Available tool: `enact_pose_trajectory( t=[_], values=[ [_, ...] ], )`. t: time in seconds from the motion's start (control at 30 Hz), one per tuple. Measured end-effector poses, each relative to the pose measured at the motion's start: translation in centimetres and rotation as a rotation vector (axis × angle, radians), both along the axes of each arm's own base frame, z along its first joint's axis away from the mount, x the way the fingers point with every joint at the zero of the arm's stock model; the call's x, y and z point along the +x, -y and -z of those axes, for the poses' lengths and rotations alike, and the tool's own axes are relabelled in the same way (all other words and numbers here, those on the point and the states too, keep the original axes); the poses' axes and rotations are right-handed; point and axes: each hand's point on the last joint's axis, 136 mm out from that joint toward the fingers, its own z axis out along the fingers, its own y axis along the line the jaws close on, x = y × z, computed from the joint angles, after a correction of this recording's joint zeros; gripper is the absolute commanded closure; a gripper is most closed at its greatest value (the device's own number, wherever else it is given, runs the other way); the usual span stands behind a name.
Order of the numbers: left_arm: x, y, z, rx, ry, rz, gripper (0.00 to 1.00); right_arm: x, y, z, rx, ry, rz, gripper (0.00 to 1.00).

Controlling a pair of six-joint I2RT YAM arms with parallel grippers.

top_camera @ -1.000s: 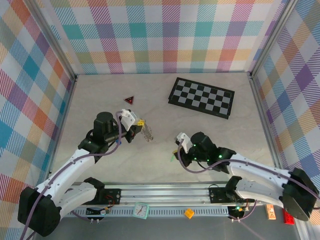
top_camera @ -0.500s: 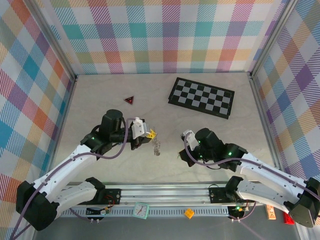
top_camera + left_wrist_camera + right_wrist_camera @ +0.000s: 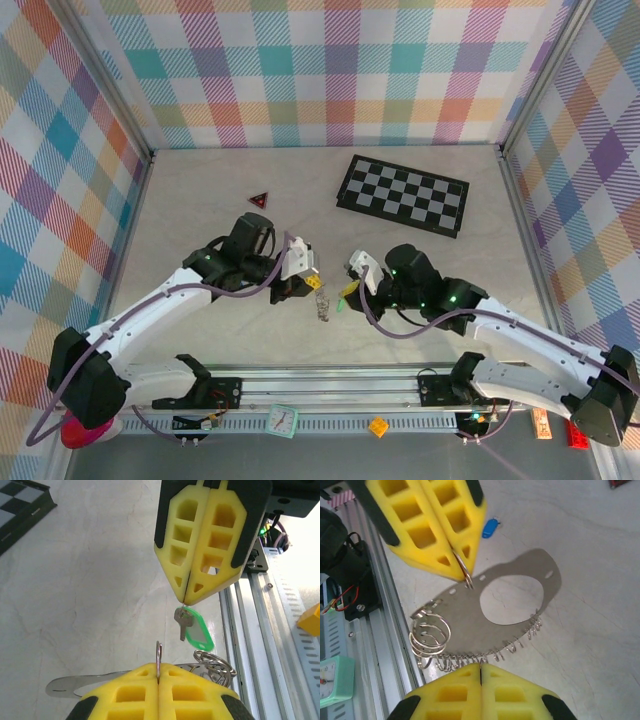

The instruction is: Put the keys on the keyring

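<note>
Keyring [image 3: 431,635] hangs over the desk [image 3: 90,580] from the left pincer [image 3: 461,567] clamped on it, facing the right pincer [image 3: 184,597] clamped on the green key [image 3: 192,627], seemingly for threading; blue key [image 3: 490,528] lies aside.

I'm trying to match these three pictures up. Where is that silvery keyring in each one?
Top view: the keyring hangs just below centre, under the left claw.
Left wrist view: the keyring sits at bottom centre, rising from that claw's shut tip, below the green key.
Right wrist view: the keyring spreads across the middle, pinched by that claw at top.
Shared landmark: the left claw gripping it.
</note>
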Motion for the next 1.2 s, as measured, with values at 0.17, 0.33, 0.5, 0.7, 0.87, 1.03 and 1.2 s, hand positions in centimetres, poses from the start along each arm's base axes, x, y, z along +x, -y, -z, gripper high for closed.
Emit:
enact_pose_trajectory(
  t=[0.17,0.33,0.5,0.7,0.87,1.03,1.2],
  values=[
    [0.0,0.2,0.6,0.021,-0.025,0.010,1.00,0.2,-1.0,-0.3,0.014,0.011,-0.036,1.00],
    [0.2,0.4,0.6,0.026,-0.040,0.015,1.00,0.5,-1.7,-0.8,0.041,0.028,-0.047,1.00],
    [0.1,0.4,0.7,0.031,-0.050,0.016,1.00,0.7,-2.1,-0.8,0.047,0.028,-0.054,1.00],
    [0.0,0.5,0.8,0.028,-0.062,0.021,1.00,0.9,-2.3,-1.0,0.056,0.037,-0.052,1.00],
    [-0.1,0.6,0.8,0.027,-0.068,0.026,1.00,1.1,-2.4,-1.4,0.068,0.052,-0.046,1.00],
    [-0.1,0.6,0.9,0.032,-0.065,0.024,1.00,1.7,-2.4,-1.3,0.062,0.059,-0.019,1.00],
    [0.4,0.6,0.9,0.037,-0.043,0.003,1.00,2.5,-2.2,-1.1,0.050,0.045,0.044,1.00]
  ],
)
